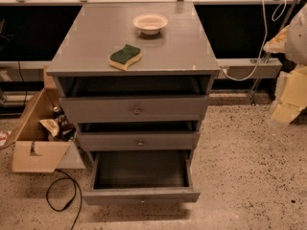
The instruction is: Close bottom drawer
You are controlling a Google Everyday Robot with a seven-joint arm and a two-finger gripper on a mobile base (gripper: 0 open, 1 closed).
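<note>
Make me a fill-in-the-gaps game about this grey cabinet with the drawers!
1. The bottom drawer is pulled out ____ than the two above it.
2. The sponge on the cabinet top is ____ on its upper side.
3. The cardboard box stands on the picture's ____ side.
4. The gripper is ____ in view.
Missing words: farther; green; left; partly.

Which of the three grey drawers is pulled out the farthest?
The bottom drawer: its whole inside shows, while the middle drawer and top drawer stand only slightly out. The gripper is partly in view.
</note>
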